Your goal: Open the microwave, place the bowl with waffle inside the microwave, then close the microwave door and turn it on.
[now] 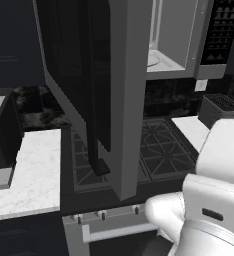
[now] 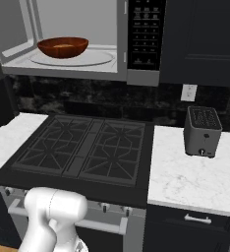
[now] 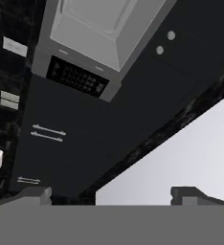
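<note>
1. The microwave (image 2: pixel 77 39) hangs above the stove (image 2: pixel 82 150) with its cavity exposed; the black keypad strip (image 2: pixel 145 34) runs down its right side.
2. The microwave door (image 1: pixel 96 90) is swung fully out toward the robot. In the left base view it stands edge-on in front of the stove, its dark window facing left and its black bar handle (image 1: pixel 94 120) running down that face.
3. The bowl (image 2: pixel 63 47) sits inside the microwave on the pale round turntable (image 2: pixel 90 59), toward the left half of the cavity floor and well back from the open front edge.
4. The waffle (image 2: pixel 63 45) lies in the bowl as a thin golden-tan patch, mostly hidden by the bowl's rim.
5. The gripper (image 3: pixel 111 194) shows in the hand view, its two dark fingertips (image 3: pixel 35 194) spread wide with nothing between them. The view is rolled, and it looks up at the microwave's open cavity, the keypad and the dark cabinets beside it.
6. The gripper touches neither the door nor the bowl.
7. A dark grey toaster (image 2: pixel 202 130) stands on the worktop (image 2: pixel 190 177) right of the stove, near the back edge and below a white wall socket (image 2: pixel 188 92).
8. Another stretch of marble worktop lies left of the stove.
</note>
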You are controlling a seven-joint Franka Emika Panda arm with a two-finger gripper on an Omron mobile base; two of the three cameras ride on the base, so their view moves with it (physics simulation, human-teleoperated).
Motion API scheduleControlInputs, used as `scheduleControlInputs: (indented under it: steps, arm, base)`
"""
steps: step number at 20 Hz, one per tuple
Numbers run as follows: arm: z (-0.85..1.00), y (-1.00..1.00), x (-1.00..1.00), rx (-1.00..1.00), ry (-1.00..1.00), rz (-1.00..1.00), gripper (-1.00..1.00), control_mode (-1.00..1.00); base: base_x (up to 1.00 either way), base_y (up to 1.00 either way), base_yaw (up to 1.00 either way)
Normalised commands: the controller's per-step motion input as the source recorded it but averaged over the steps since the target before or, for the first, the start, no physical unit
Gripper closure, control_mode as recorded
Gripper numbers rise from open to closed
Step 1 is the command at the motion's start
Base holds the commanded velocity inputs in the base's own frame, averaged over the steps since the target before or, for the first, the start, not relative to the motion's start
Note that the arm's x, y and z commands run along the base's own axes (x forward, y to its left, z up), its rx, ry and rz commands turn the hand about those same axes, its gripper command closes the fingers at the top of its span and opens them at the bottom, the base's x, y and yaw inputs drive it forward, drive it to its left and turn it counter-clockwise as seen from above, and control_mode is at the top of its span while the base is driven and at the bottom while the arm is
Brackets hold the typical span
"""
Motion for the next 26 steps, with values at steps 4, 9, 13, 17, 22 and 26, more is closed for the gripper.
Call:
scheduleControlInputs:
  steps: [4, 9, 13, 17, 22, 26]
  arm:
    - [-0.13, 0.42, 0.00, -0.10, -0.05, -0.06, -1.00, -1.00]
    - [-0.13, 0.44, 0.00, -0.09, -0.05, -0.04, -1.00, -1.00]
    - [-0.13, 0.43, 0.00, -0.05, -0.01, -0.03, -1.00, -1.00]
    - [-0.14, 0.42, 0.00, -0.05, -0.01, -0.02, -1.00, -1.00]
    - [-0.15, 0.38, 0.01, -0.03, 0.00, -0.02, -1.00, -1.00]
    - [-0.15, 0.34, 0.01, -0.01, 0.00, -0.03, -1.00, -1.00]
  base:
    - [0.00, 0.00, 0.00]
    - [0.00, 0.00, 0.00]
    - [0.00, 0.00, 0.00]
    - [0.00, 0.00, 0.00]
    - [0.00, 0.00, 0.00]
    - [0.00, 0.00, 0.00]
